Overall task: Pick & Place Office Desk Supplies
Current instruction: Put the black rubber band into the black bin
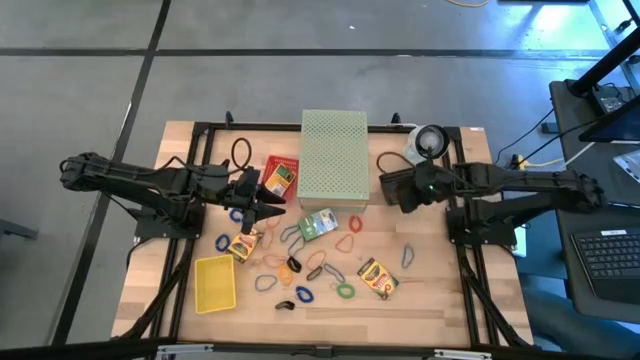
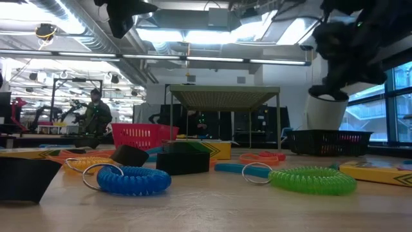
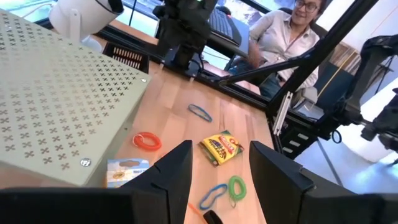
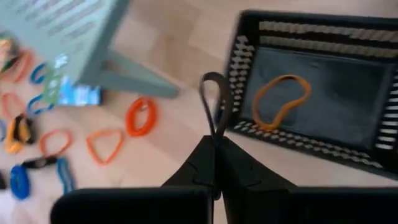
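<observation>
Right end effector (image 4: 214, 146) is clamped tight on a thin dark rubber-band loop (image 4: 214, 106), which stands up from the fingertips. It hovers just short of the rim of the black slotted plastic basket (image 4: 249, 68); an orange rubber-band loop (image 4: 280, 99) already lies inside. So the step in hand looks like the carry-to-bin part of a pick & place. Next move prob. calls for shifting fwd until the loop is over the basket floor, then letting go; a release too soon could drop it on the rim or the wooden surface (image 1: 430, 300).

Left end effector (image 3: 217, 171) hangs w/ fingers spread, nothing held, above the scattered supplies just beside the large pale green perforated box (image 1: 334, 152). Ahead of it: a yellow-and-green card box (image 3: 221, 148), a green loop (image 3: 236, 186), a blue loop (image 3: 213, 195) and a red-orange loop (image 3: 147, 141). Likely waiting; for a pick it would need to drop onto one item & close.

Farther off, beyond the surface, a person (image 3: 280, 34) sits.
</observation>
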Motion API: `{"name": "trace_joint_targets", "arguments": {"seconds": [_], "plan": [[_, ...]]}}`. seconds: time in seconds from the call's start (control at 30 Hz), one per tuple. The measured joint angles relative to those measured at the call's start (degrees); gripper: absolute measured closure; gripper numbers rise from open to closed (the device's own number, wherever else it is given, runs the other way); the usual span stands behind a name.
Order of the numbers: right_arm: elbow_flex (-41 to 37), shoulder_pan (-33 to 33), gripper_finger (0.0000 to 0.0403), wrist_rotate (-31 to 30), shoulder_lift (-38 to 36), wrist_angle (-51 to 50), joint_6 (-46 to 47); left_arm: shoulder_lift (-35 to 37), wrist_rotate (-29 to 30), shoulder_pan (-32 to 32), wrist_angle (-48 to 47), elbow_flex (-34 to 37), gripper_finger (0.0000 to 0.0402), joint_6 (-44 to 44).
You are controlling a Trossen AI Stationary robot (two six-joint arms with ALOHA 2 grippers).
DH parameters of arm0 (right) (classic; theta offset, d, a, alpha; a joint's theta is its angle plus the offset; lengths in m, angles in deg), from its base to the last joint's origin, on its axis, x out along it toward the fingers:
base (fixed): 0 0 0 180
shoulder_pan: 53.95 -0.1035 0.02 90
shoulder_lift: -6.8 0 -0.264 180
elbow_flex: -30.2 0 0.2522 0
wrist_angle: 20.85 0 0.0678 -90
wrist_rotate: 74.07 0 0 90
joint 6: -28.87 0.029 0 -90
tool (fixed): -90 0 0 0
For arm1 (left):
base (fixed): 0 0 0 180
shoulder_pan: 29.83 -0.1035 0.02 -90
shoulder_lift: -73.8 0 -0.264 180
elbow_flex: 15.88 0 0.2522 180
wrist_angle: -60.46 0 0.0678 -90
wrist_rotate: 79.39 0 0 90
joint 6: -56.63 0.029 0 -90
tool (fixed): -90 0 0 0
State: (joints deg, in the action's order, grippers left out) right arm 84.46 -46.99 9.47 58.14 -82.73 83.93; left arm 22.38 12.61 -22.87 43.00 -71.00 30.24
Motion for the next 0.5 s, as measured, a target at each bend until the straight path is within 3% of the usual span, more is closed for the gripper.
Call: {"name": "trace_joint_targets", "arguments": {"seconds": [0.27, 0.5], "plan": [[-0.01, 9.57, 0.0398, 5.82, 7.50, 0.06, -5.12, 0.00, 0.04, 0.00, -0.59, 0.00, 0.0245, 1.55], [-0.01, 14.35, 0.0398, 7.08, 15.20, 2.76, -10.16, -0.02, 0.04, 0.00, -1.05, 0.00, 0.0245, 1.57]]}}
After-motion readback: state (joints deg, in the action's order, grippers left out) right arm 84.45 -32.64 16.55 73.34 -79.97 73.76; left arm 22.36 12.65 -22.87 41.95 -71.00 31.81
